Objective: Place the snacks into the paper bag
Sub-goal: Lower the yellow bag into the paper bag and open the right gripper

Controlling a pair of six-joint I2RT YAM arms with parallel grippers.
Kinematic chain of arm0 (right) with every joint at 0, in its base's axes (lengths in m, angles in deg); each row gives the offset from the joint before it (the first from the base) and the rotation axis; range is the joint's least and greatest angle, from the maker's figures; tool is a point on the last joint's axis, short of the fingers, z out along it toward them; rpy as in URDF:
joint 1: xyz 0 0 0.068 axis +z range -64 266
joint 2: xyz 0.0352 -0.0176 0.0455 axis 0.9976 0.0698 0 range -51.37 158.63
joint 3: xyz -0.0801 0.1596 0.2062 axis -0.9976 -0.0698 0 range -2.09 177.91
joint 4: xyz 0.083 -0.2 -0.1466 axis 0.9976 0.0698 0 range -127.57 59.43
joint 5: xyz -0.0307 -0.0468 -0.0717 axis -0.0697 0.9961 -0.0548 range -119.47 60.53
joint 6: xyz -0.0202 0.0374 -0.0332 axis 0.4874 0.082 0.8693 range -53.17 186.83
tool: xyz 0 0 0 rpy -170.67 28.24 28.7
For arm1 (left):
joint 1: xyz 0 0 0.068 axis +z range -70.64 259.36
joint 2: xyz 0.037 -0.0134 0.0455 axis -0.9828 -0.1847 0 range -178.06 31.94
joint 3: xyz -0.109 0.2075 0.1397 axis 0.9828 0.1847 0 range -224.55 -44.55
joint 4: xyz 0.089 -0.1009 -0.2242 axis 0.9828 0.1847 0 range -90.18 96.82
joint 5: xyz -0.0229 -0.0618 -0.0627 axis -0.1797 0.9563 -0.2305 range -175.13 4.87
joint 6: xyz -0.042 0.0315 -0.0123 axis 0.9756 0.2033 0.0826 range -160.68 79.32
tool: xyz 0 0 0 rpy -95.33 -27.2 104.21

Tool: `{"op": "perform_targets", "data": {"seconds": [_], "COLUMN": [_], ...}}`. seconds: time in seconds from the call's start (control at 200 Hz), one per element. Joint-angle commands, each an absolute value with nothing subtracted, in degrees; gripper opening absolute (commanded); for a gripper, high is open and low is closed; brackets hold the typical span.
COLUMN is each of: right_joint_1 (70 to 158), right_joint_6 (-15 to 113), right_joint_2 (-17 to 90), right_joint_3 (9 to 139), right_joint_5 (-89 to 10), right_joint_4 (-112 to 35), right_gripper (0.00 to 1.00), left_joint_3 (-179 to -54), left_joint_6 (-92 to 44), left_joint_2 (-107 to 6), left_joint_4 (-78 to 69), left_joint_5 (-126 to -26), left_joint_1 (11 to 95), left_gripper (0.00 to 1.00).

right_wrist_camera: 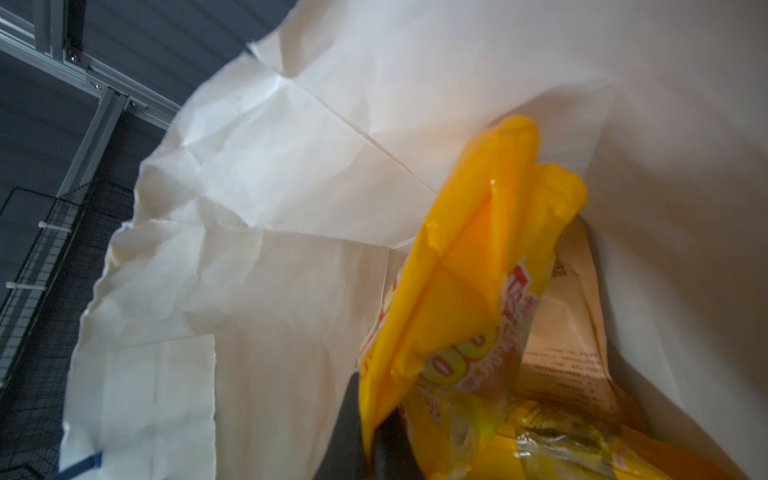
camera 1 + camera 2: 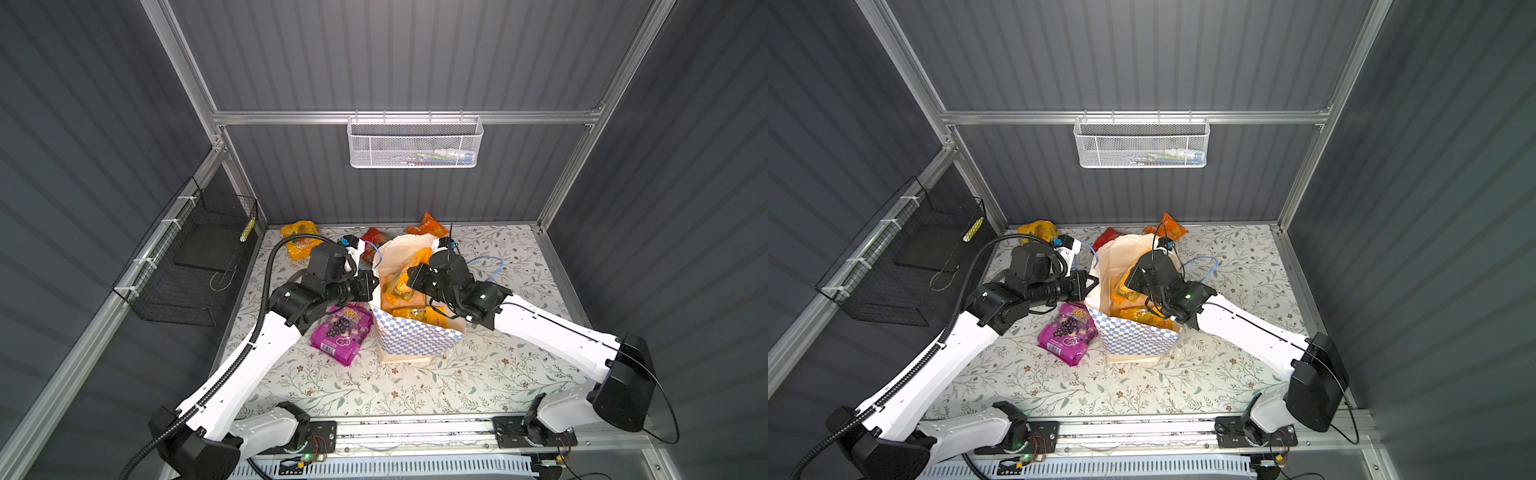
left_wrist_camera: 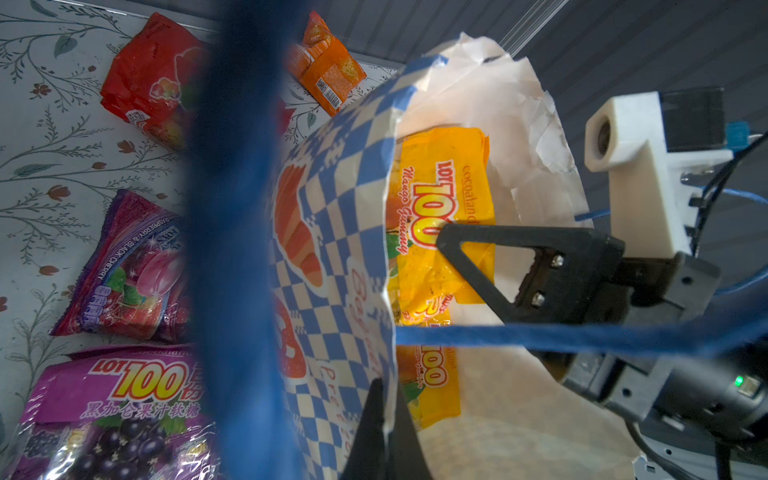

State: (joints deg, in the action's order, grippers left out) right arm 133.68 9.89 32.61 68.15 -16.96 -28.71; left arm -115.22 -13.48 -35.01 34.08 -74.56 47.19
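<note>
While left pincer [image 3: 384,415] clamps the paper bag [image 2: 411,336] by its rim, right pincer [image 1: 374,440] grips a yellow 100 packet [image 1: 478,270] inside it above another bagged packet [image 3: 434,374], with five left on the tabletop [image 2: 415,386]: grape packet [image 2: 341,332], FOX'S packet [image 3: 129,266], red packet [image 2: 374,241], orange packet [image 2: 428,224], yellow-orange packet [image 2: 301,241].

White paper bag with the blue-checked band [image 1: 249,291] is thin matt paper, creased all over. Yellow plastic snack packet [image 1: 478,270] is slick, shiny film, same gloss on the purple grape plastic packet [image 2: 340,332]. Blue camera cable [image 3: 540,337] looks smooth. White mesh basket [image 2: 411,145] and black wire basket [image 2: 187,270] look like coated metal, fairly matt.
</note>
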Motion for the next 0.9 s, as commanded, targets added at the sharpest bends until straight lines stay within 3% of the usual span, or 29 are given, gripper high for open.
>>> {"op": "perform_targets", "data": {"seconds": [0.0,0.59,0.721,0.841,0.896], "right_joint_1": [133.5,134.1,134.1,134.4,134.8], "right_joint_6": [4.5,-4.4,-2.5,2.1,4.7], "right_joint_2": [33.0,40.3,39.5,37.5,36.8], "right_joint_3": [72.2,73.8,73.1,72.2,72.6], "right_joint_5": [-12.2,-13.6,-14.4,-15.6,-15.3], "right_joint_4": [-29.3,-27.5,-28.9,-31.9,-31.5], "right_gripper": [0.0,0.0,0.11,0.32,0.36], "left_joint_3": [-115.5,-115.5,-115.5,-115.6,-115.6], "left_joint_6": [-13.6,-13.7,-13.7,-13.7,-13.7], "left_joint_2": [-33.3,-33.3,-33.1,-33.2,-33.2], "left_joint_4": [30.8,31.0,30.9,31.0,31.1], "left_joint_5": [-74.3,-74.3,-74.4,-74.8,-74.9], "left_joint_1": [47.5,47.6,47.6,47.5,47.5], "left_gripper": [0.0,0.0,0.0,0.0,0.0]}}
